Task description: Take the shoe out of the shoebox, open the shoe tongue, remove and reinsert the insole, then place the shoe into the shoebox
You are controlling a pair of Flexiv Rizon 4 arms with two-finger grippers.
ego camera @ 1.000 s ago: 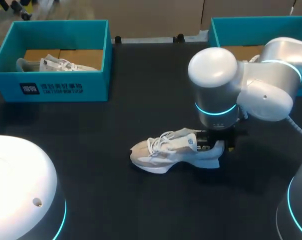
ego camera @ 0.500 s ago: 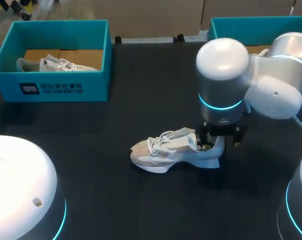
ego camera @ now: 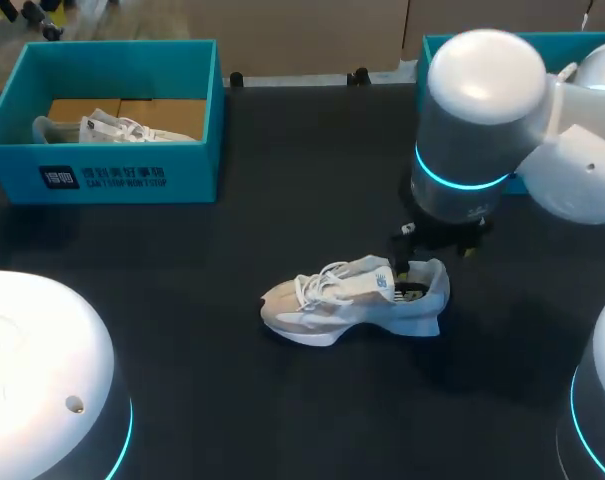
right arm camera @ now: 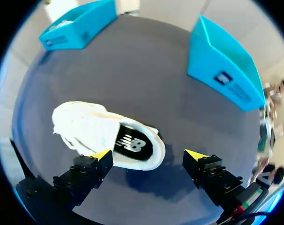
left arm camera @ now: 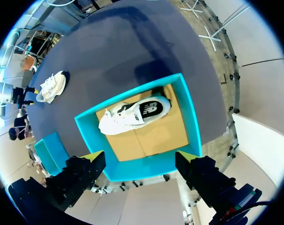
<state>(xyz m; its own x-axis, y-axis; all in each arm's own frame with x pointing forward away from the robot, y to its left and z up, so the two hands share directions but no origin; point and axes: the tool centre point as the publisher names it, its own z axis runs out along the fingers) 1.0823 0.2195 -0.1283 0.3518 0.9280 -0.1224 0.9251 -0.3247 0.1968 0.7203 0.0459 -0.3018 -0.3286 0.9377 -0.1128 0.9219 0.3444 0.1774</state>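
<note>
A white shoe (ego camera: 352,298) lies on its sole on the black table, toe pointing left. In the right wrist view the shoe (right arm camera: 92,129) shows its dark insole (right arm camera: 132,145) in the opening. My right gripper (right arm camera: 149,157) hangs open just above the heel, touching nothing. In the head view its fingers show below the right arm (ego camera: 477,120). My left gripper (left arm camera: 139,159) is open, high over the left teal shoebox (left arm camera: 188,117). That shoebox holds a second white shoe (left arm camera: 132,112).
The left shoebox (ego camera: 132,175) stands at the back left with its shoe (ego camera: 112,128) inside. A second teal shoebox (ego camera: 437,50) stands at the back right, behind my right arm. My left arm's base (ego camera: 42,370) fills the near left corner.
My right gripper has opened and risen off the shoe's heel, and the arm drew back to the right. The shoe stays where it was on the table.
</note>
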